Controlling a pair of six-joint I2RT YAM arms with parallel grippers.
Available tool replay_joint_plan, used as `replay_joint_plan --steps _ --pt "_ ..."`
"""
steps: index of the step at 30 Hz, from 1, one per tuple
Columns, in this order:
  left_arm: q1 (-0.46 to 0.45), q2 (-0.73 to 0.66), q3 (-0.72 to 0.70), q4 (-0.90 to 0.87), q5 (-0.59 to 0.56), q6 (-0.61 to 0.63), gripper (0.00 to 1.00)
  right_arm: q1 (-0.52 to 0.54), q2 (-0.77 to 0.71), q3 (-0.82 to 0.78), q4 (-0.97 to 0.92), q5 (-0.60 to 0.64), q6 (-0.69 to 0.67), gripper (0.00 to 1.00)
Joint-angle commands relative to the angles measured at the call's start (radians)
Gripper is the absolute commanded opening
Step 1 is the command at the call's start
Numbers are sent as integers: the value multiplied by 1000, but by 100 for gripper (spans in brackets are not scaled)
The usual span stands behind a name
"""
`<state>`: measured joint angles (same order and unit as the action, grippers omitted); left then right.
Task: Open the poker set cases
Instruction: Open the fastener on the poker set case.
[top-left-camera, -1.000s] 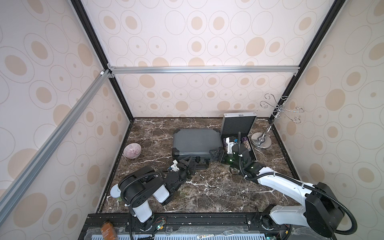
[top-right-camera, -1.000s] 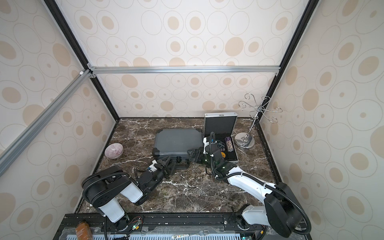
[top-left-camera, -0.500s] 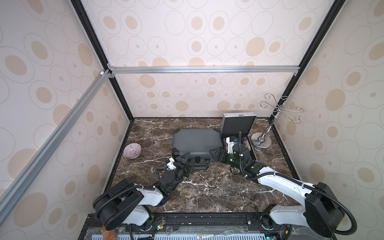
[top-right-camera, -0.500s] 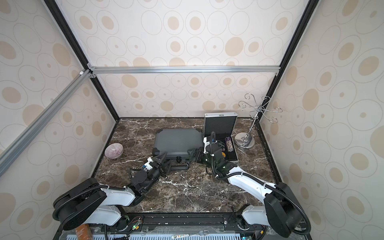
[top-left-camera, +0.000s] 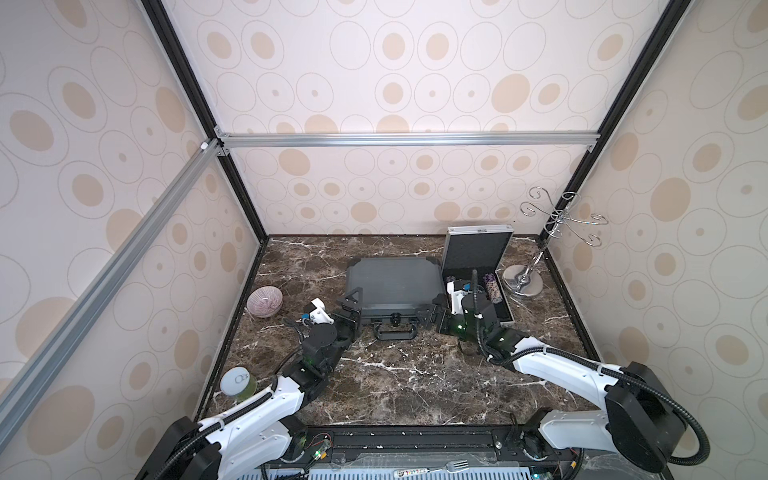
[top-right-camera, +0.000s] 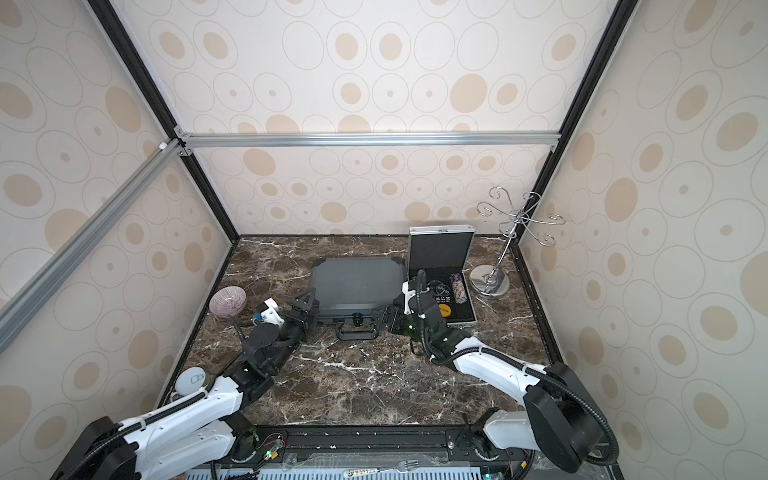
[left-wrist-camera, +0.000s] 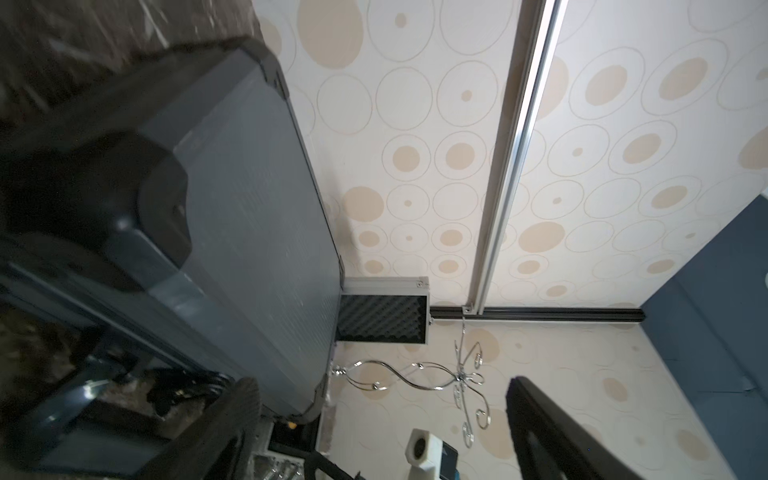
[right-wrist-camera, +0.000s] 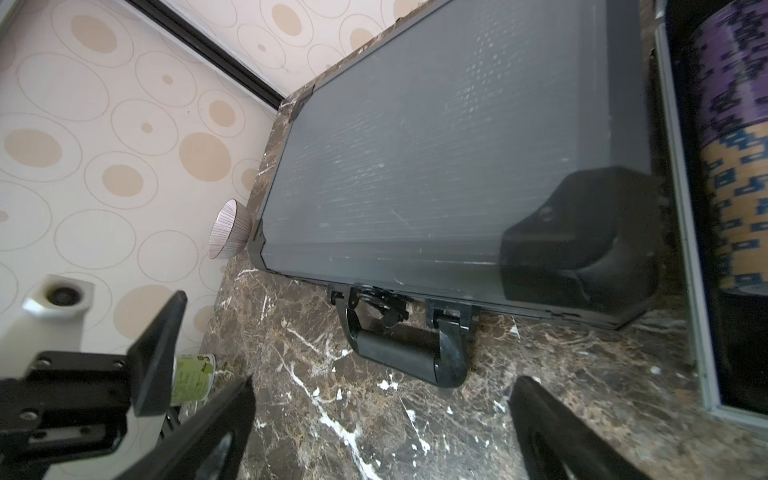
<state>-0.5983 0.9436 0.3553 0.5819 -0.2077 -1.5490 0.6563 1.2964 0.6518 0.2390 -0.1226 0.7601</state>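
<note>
I hold the left fingers (top-left-camera: 353, 297) and right fingers (right-wrist-camera: 557, 428) spread wide at the front corners of the shut dark grey case (top-left-camera: 395, 282), flat on the worktop (top-left-camera: 395, 382) beside the open silver case (top-left-camera: 478, 249), probably to lift its lid evenly.

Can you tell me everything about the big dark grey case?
The dark grey case lies flat and shut on the marble table, ribbed lid up, with black corner caps and a black handle facing the robot. The open silver case sits beside it. The left claw and right claw, both open, sit by its near corners.
</note>
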Motion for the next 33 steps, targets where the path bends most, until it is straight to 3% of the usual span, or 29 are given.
replay_joint_plan --steps 1,15,21,33 --pt "27 -25 83 -233 -31 208 96 20 28 -12 47 -27 -29 99" --pt "161 117 324 -493 70 722 100 119 173 91 -3 -44 -147 100" --pt "203 225 368 -513 133 818 100 140 212 118 -5 -29 -177 100" --pt "294 365 361 -440 233 872 100 164 300 195 -47 -11 -228 99"
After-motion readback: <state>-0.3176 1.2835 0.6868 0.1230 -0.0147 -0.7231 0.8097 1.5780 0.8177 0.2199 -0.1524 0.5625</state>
